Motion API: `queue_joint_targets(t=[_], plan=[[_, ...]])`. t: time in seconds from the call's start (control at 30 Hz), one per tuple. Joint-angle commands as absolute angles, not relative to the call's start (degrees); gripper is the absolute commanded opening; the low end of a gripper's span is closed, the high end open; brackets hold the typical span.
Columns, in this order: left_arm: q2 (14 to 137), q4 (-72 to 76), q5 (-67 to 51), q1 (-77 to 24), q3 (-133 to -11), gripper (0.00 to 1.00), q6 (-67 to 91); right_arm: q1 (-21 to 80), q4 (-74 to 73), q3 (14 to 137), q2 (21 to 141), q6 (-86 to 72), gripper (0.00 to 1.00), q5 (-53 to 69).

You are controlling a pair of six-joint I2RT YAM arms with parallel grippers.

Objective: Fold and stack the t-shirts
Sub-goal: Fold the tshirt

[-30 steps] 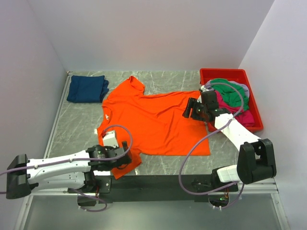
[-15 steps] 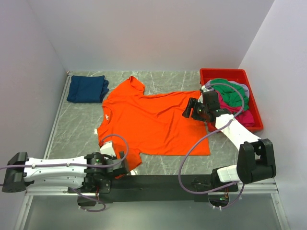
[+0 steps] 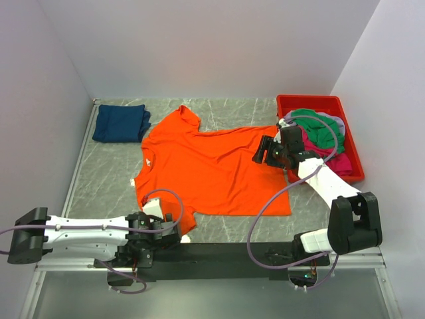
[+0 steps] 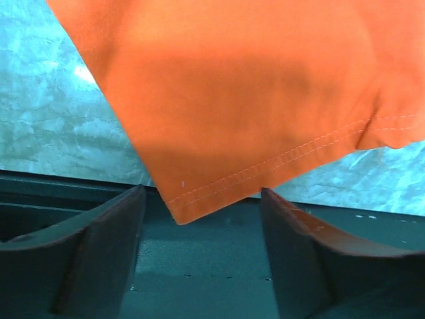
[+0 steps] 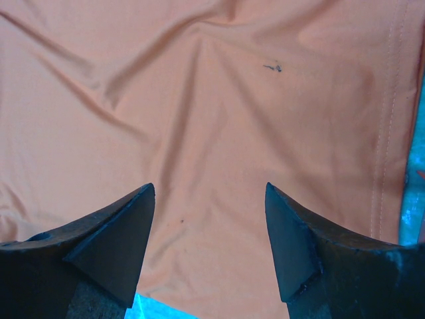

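Table (image 3: 113, 166): grey marbled surface, carrying everything listed. Orange t-shirt (image 3: 212, 169): lying spread flat and open at centre, not yet folded, evidently laid out so a fold can begin; its near corner is overhanging the table's dark front edge. Red bin (image 3: 309, 99): sitting at the far right, serving as the supply for unfolded stock. Heap of t-shirts (image 3: 319, 129): green, magenta and grey, lying crumpled inside the bin, awaiting their turn. Navy t-shirt (image 3: 119, 123): resting folded at the far left corner, well apart from the orange one, likely marking where the stack is being built. Right gripper (image 5: 209, 193): hanging over the orange cloth near its right edge beside the bin, jaws spread wide, gripping nothing. Left gripper (image 4: 199, 199): sitting low at the near edge, jaws apart and bracketing the hemmed corner, which is lying between them unclamped; apparently positioning to pinch that corner for the first fold.
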State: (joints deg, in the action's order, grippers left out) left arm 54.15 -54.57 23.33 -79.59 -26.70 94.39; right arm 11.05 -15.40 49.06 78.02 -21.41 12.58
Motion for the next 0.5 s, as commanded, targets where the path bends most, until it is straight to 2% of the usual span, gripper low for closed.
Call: queue_joint_targets(t=[0.0, 0.1, 0.23, 0.4, 0.43, 0.47], plan=[[56.5, -50.4, 21.9, -79.9, -26.3, 0.72, 93.6, 10.6, -13.4, 49.0, 77.5, -21.1, 0.74, 12.6], [57.5, -50.4, 21.4, -80.0, -26.4, 0.49, 92.9, 10.5, -13.4, 49.0, 77.5, -21.1, 0.74, 12.5], [57.7, -50.5, 21.1, -80.0, -26.5, 0.33, 92.7, 10.6, -13.5, 48.7, 77.4, -21.1, 0.74, 12.3], [57.6, -49.6, 20.5, -79.9, -25.8, 0.2, 92.3, 10.6, -13.8, 48.5, 76.8, -21.3, 0.74, 11.8], [57.5, -49.3, 20.3, -79.9, -25.4, 0.13, 92.2, 10.6, -13.9, 48.6, 76.7, -21.2, 0.74, 11.7], [57.4, -49.0, 20.2, -79.9, -25.2, 0.1, 91.9, 10.6, -14.0, 48.3, 76.4, -21.4, 0.74, 11.7]])
